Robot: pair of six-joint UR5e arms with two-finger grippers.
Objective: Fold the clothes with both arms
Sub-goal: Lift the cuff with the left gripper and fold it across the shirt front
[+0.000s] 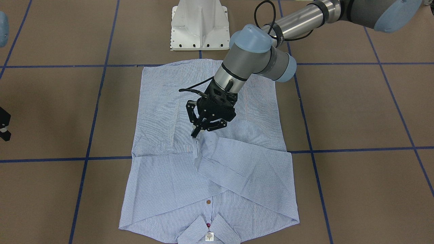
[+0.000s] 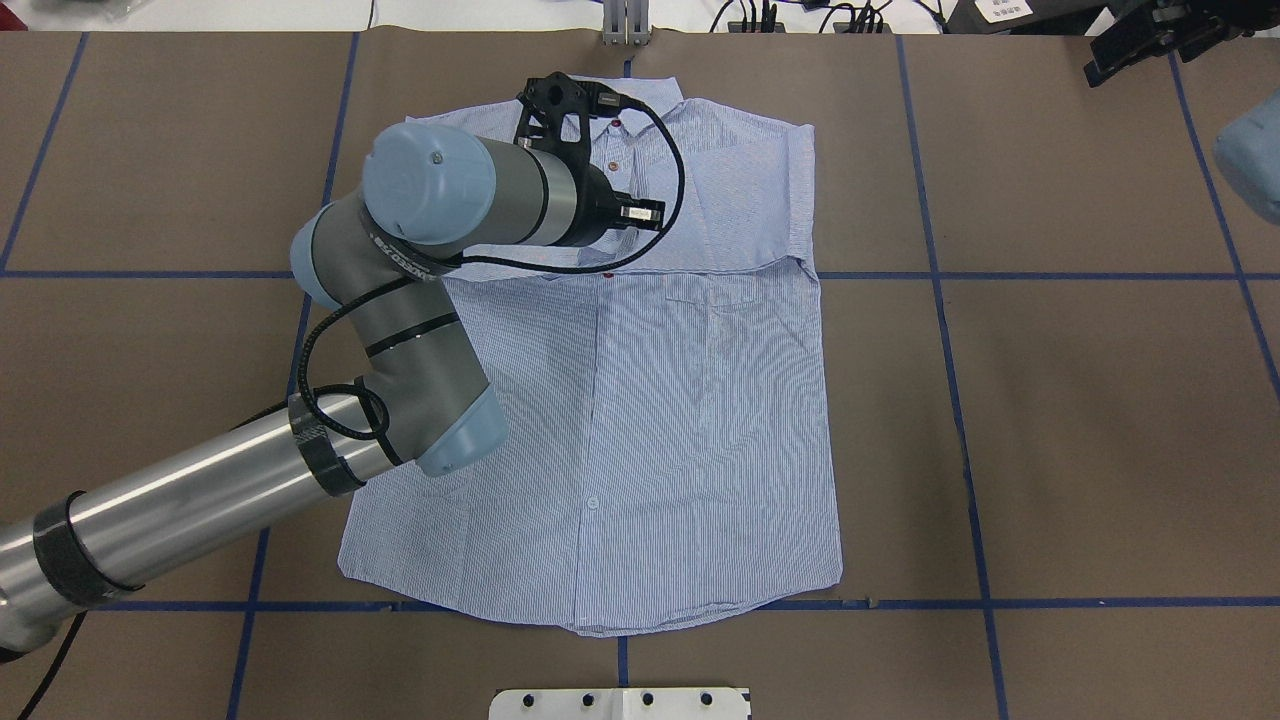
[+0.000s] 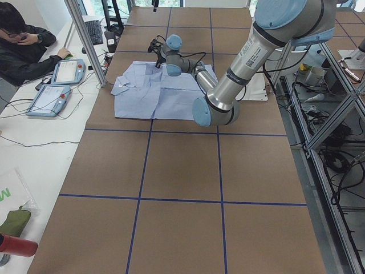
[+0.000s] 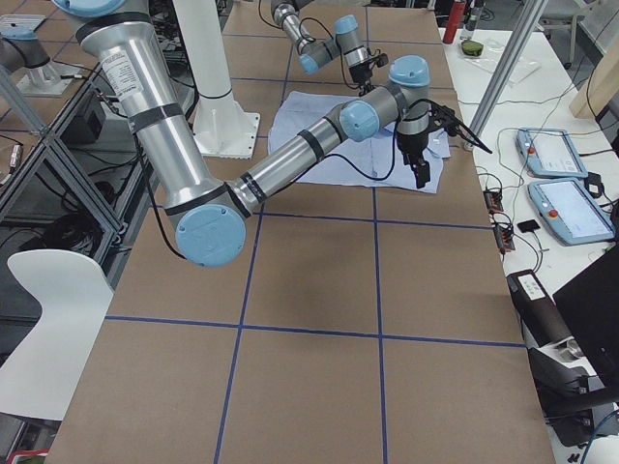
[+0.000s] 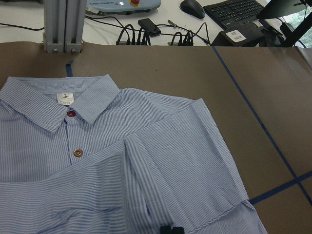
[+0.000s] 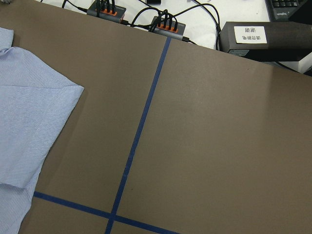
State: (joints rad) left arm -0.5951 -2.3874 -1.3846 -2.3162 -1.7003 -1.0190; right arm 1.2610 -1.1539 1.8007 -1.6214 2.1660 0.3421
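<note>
The light blue striped shirt [image 1: 234,112] lies flat and buttoned on the brown table, collar [image 1: 208,232] on the side away from the robot. Both sleeves are folded across the chest. My left gripper [image 1: 196,133] points down over the middle of the shirt. It is shut on the cuff of the sleeve [image 1: 244,162], and the cloth rises to a small peak at the tips. In the left wrist view only the black fingertips [image 5: 170,229] show, on the sleeve edge. My right gripper [image 2: 1145,35] is open and empty off the shirt, over the far right corner of the table.
The white pedestal base [image 1: 199,27] stands at the robot's edge of the table. Blue tape lines cross the table [image 1: 356,108]. An aluminium post [image 5: 61,24], cables and teach pendants [image 3: 57,85] line the far edge, where an operator [image 3: 23,45] sits.
</note>
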